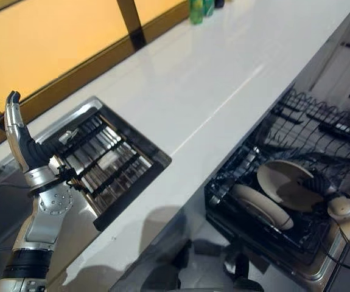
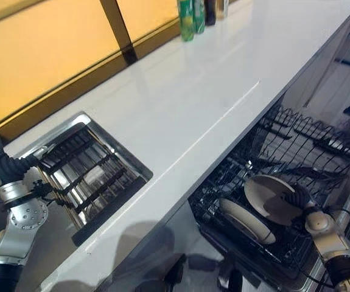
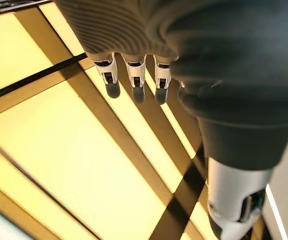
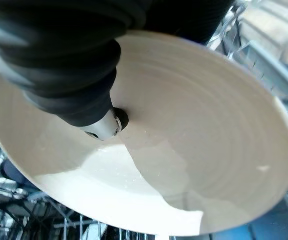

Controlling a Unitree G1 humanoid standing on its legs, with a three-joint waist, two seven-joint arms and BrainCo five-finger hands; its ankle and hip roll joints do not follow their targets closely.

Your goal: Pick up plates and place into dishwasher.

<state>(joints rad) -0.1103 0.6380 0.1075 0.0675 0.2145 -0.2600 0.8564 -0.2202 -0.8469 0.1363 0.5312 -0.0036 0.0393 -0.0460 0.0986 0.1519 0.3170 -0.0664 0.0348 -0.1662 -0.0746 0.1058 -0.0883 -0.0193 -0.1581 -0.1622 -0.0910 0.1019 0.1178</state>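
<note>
White surface (image 1: 211, 91) runs from 7 o'clock to 1 o'clock across the head views, mostly bare. Green bottles (image 2: 191, 18) stand at its far end, 12 o'clock, against the amber wall panels (image 1: 53, 42). Sink (image 1: 105, 161) is cut into the surface at 9 o'clock, metal rim, dark grid rack inside; I can't make out any dishes in it.

Surface front edge drops off at 4 o'clock straight to the pulled-out dishwasher rack (image 1: 284, 182), black wire, sitting below and in front of the surface. Far part of the rack toward 2 o'clock holds only tines, plenty of open slots there.

Rack contents: two cream plates at 4–5 o'clock. Near plate (image 1: 261, 205) stands on edge in the tines. Second plate (image 1: 287, 182) is just behind it, tilted, at the right hand (image 2: 299, 198).

Right hand is low in the rack, thumb (image 4: 103, 125) pressed on the second plate's face in the wrist view; fingers are hidden behind the plate, grasping it.

Left hand (image 1: 19, 137) is raised at 9 o'clock beside the sink, fingers (image 3: 136, 82) straight and released, holding nothing, well apart from both plates.
</note>
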